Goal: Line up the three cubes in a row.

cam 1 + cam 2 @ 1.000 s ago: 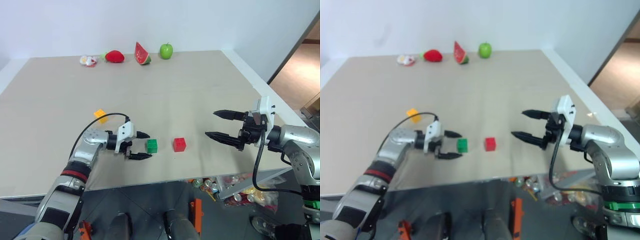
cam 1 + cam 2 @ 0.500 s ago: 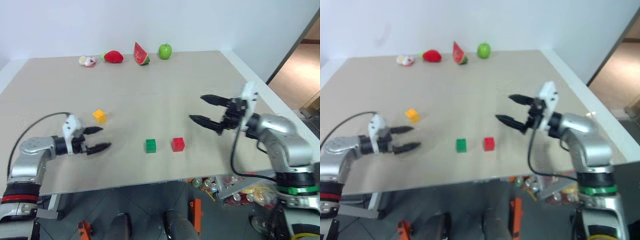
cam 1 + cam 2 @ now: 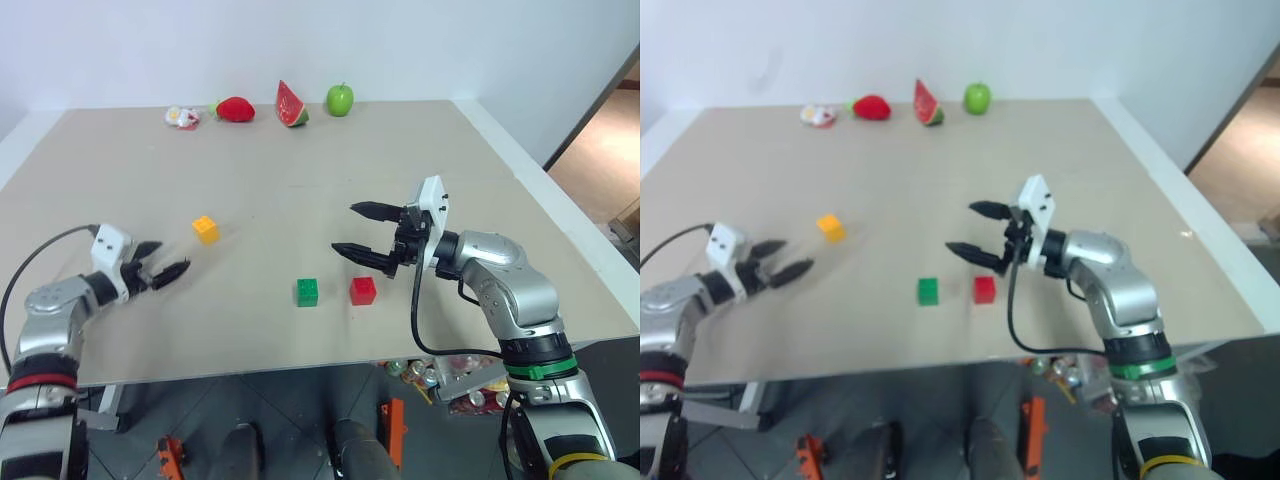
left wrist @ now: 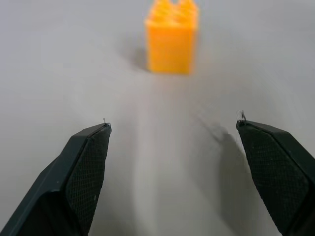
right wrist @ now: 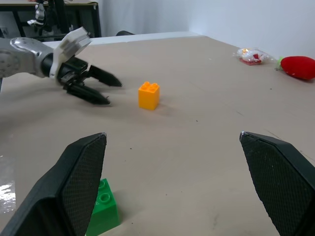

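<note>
Three cubes lie on the beige table [image 3: 300,180]. The green cube [image 3: 307,292] and the red cube [image 3: 363,290] sit side by side near the front edge. The yellow-orange cube [image 3: 205,230] is apart from them, further back on the left. My left gripper [image 3: 168,257] is open and empty, low over the table, left of and nearer than the yellow-orange cube [image 4: 172,37], pointing at it. My right gripper [image 3: 344,228] is open and empty, hovering just behind the red cube. The right wrist view has the green cube [image 5: 103,206] near its own finger.
Along the far edge lie a wrapped sweet [image 3: 182,117], a toy strawberry [image 3: 234,109], a watermelon slice [image 3: 291,105] and a green apple [image 3: 340,99]. Cans and packets [image 3: 450,375] lie below the table's front right edge.
My left gripper has swung left from beside the green cube to near the yellow-orange cube. My right gripper has moved left, from the table's right side to just behind the red cube.
</note>
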